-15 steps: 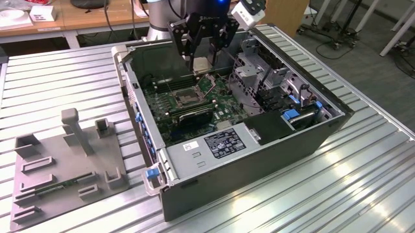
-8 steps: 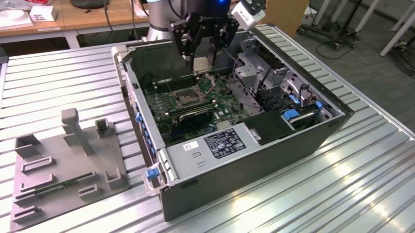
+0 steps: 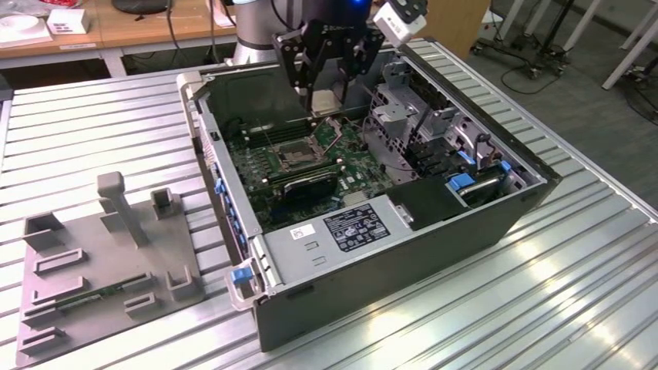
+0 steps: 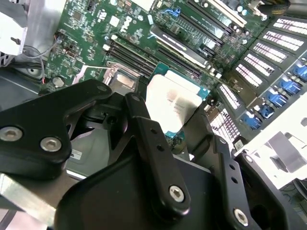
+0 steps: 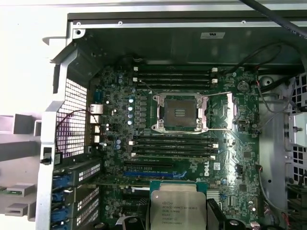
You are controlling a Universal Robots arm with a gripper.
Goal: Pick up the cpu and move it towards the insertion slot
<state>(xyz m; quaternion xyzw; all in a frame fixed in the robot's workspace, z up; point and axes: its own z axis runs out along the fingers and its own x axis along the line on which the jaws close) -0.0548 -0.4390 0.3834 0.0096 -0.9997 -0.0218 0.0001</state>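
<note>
a lab: slatted metal bench (image 3: 103, 123) (wooden desks (image 3: 134, 27) behind).

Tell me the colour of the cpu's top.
Silvery-white metal on the cpu, edged by a green border; clearest in the first wrist view.

We find printed lines on the silvery top of the cpu (image 5: 174, 211) at the lower middle of the first wrist view and a white label (image 3: 353, 227) on the computer case (image 3: 411, 254) in the exterior view, all too small to make out.

Open insertion slot (image 5: 180, 113), flanked by memory slots (image 5: 173, 75)
</note>
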